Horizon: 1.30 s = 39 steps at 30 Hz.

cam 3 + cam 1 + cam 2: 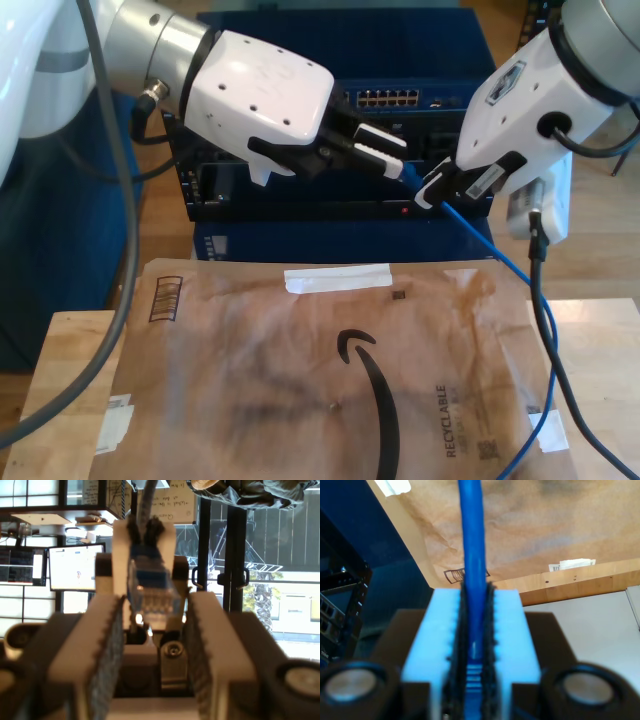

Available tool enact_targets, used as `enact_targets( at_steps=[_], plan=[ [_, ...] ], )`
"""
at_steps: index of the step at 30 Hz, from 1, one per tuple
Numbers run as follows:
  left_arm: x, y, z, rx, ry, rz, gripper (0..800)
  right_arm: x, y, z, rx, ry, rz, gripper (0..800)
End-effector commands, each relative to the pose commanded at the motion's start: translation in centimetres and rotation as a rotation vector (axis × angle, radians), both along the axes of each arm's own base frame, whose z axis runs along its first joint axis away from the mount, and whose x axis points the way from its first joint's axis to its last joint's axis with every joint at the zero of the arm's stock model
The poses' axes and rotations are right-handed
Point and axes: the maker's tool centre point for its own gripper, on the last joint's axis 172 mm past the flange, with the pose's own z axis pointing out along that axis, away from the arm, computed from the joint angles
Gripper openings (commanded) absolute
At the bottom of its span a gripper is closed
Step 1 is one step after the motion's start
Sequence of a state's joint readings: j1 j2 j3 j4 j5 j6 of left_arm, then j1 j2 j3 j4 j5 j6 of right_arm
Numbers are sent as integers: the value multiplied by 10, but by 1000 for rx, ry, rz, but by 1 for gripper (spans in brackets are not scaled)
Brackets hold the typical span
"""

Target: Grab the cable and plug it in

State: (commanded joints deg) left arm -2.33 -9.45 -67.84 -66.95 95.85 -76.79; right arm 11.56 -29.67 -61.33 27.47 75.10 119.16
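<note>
The cable (490,250) is thin and bright blue, and it drops over the brown envelope toward the exterior view's lower right. My second gripper (432,188), on the arm at the exterior view's right, is shut on the cable (472,530) just behind its translucent blue plug (150,587). The plug's contacts face my first gripper's camera. My first gripper (395,160), on the arm at the exterior view's left, reaches in from that side. Its toothed fingers (112,630) stand open on either side of the plug, with a small gap showing. The second gripper's white fingers (167,540) show just beyond the plug.
A dark rack with a network switch (385,98) and its row of ports stands behind both grippers. A brown paper envelope (300,380) covers most of the wooden table (60,380). Thick grey arm cables (545,330) hang at the exterior view's right.
</note>
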Motion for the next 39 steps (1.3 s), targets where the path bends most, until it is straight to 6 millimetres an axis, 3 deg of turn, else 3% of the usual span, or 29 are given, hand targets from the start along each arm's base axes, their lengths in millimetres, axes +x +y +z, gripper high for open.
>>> enact_targets(
  at_steps=[6, 24, 36, 37, 39],
  plan=[
    [-2, 4, -10, 39, -10, -14, 166, -1, 0, -1, -1, 3, 2, 3],
    [-5, 4, -8, 34, -12, -23, 121, -1, 2, -3, -1, 6, 4, 3],
    [-5, 4, -11, 35, -4, -23, 9, -1, 2, -3, -1, 6, 5, 7],
    [-6, 3, -11, 35, -4, -24, 6, -1, 3, -3, 0, 6, 5, 42],
    [-6, 3, -11, 35, -4, -24, 3, -1, 3, -3, -2, -4, 24, 294]
  ],
)
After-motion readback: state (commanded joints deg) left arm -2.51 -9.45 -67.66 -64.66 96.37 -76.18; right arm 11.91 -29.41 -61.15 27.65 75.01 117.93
